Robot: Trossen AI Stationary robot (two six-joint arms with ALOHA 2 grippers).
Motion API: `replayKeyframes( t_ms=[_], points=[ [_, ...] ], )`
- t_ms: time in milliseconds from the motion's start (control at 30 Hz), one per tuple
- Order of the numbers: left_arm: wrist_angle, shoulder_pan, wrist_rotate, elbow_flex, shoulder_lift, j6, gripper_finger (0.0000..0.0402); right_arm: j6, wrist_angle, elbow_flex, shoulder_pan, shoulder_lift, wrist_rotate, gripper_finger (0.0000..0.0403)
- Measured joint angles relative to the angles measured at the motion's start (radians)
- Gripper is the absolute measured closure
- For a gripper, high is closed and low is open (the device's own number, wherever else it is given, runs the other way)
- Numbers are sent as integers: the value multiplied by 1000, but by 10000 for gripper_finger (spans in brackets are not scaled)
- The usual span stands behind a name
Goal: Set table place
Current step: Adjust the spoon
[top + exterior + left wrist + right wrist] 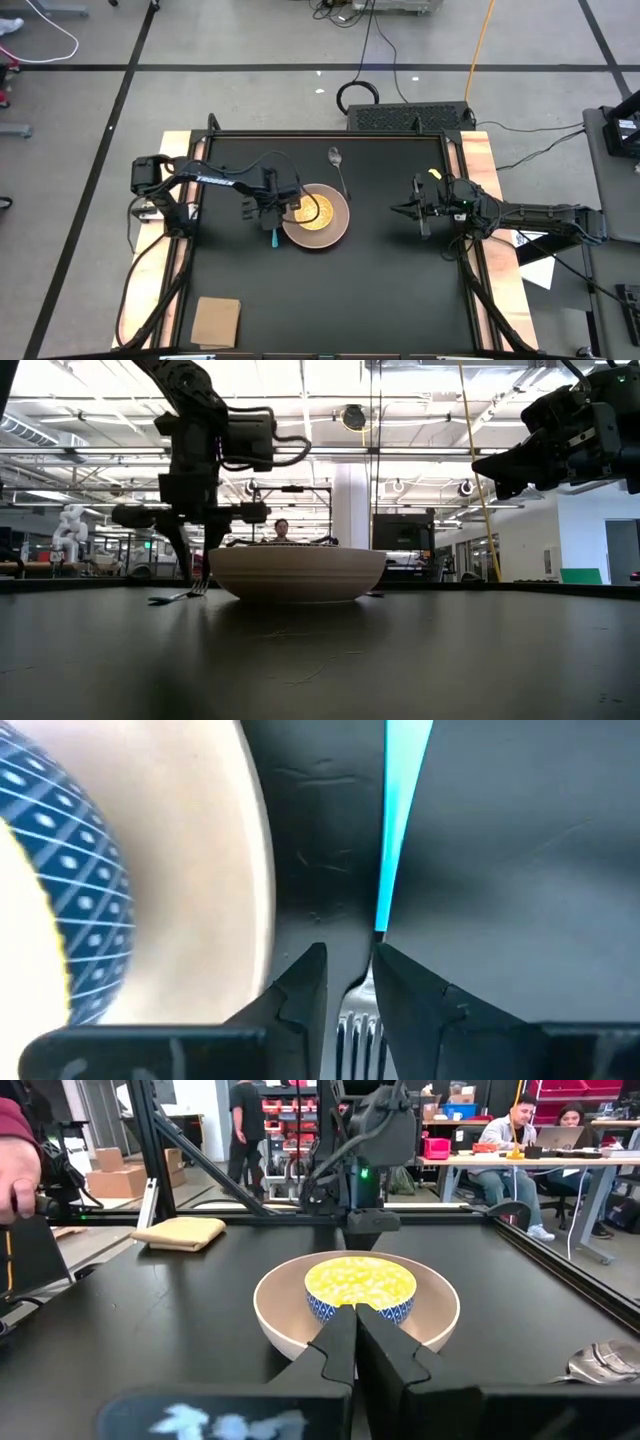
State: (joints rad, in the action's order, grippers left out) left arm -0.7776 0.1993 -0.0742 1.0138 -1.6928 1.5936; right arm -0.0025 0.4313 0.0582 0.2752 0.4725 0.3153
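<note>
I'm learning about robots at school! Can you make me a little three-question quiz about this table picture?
1. True or false: the yellow bowl sits on the plate.
2. Which pincer is at the blue-handled fork? A) left pincer B) right pincer
3. Fill in: the spoon lies on the ____ beyond the plate, touched by no pincer.

Key
1. True.
2. A; its fingers straddle the fork where handle meets tines, while the right pincer hangs above the table, shut.
3. table.
</note>
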Motion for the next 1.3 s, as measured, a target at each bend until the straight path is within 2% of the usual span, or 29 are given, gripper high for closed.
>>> replayKeyframes(
  t_ms=[400,567,767,1000,1167,1300],
  points=[
    [-96,-46,30,0,22,-93,311,-2,6,0,0,0,0,403],
    [-150,-89,76,7,110,-187,311,-2,6,0,0,0,0,403],
    [-160,-141,74,56,277,-398,311,-5,6,0,0,0,0,403],
    [-158,-173,-17,116,421,-632,311,-5,11,0,0,0,0,403],
    [-182,-185,-93,122,470,-776,311,-5,13,0,0,0,0,403],
    [-173,-185,-142,122,493,-953,311,-5,12,0,0,0,0,403]
  ],
)
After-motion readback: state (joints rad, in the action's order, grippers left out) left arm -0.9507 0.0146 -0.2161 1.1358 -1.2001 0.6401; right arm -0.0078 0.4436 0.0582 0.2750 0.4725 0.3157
